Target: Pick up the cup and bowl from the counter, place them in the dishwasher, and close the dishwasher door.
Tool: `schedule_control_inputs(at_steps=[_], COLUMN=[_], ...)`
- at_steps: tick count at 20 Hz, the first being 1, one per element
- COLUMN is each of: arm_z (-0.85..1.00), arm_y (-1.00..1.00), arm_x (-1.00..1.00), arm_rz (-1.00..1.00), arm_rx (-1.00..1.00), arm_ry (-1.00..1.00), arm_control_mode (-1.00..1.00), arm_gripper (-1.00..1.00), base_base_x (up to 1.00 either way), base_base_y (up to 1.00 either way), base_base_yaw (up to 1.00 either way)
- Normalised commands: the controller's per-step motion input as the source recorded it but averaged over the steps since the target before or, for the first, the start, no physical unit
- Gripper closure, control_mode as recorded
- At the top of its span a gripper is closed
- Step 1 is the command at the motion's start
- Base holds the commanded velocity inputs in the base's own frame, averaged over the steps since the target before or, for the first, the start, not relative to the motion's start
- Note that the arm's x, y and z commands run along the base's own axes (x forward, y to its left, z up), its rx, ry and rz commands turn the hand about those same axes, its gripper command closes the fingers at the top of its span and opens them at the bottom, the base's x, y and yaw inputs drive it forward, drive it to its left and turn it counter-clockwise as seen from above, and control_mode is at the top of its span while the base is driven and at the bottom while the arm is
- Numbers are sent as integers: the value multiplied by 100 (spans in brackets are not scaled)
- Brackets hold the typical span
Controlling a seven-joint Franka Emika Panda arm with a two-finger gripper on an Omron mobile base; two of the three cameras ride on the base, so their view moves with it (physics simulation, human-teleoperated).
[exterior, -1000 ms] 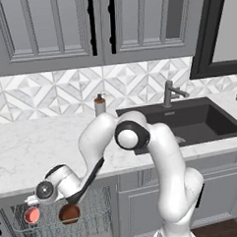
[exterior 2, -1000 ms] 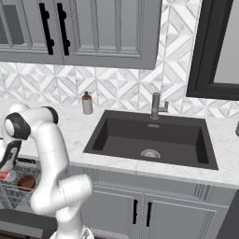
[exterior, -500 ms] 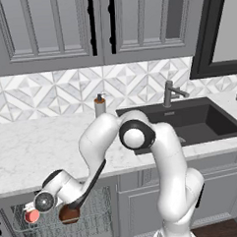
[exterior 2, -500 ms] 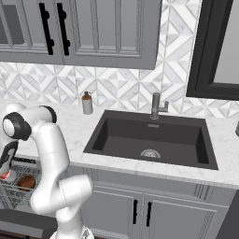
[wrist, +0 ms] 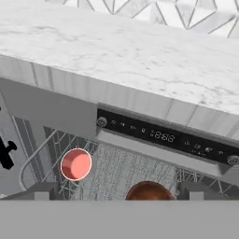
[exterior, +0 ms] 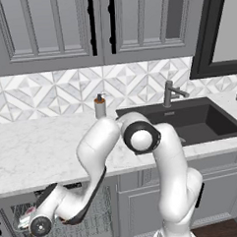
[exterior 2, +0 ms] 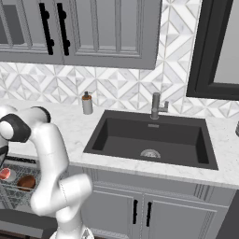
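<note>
Two fingertips (wrist: 46, 189) stand spread wide at the hand view's bottom edge, holding nothing. Between them, low in the dishwasher (wrist: 163, 136) rack: the cup (wrist: 76, 164) at about 10 o'clock from the bowl (wrist: 148, 192), the two set apart. Both look placed; the dishwasher door, not made out here, seems the remaining job.

Risk, as a guess: withdrawing the gripper (wrist: 119, 190) upward could clip the control strip or the counter (wrist: 121, 51) lip at 12 o'clock. White marble, patterned tile behind; dark sink (exterior 2: 149, 140), grey cabinets.
</note>
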Motion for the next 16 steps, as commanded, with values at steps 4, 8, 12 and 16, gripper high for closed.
schedule_control_inputs(at_steps=[4, 8, 12, 16], arm_z=[-7, -18, -50, -83], arm_y=[0, 0, 1, 3], arm_x=[-100, -100, -100, -100], arm_rz=[1, 0, 0, -3], arm_rx=[0, 0, -4, -14], arm_ry=[-48, -35, -20, -9], arm_control_mode=[-100, -100, -100, -100], arm_gripper=[-100, -100, -100, -100], base_base_x=[0, 0, 0, 0], base_base_y=[0, 0, 0, 0], base_base_yaw=[0, 0, 0, 0])
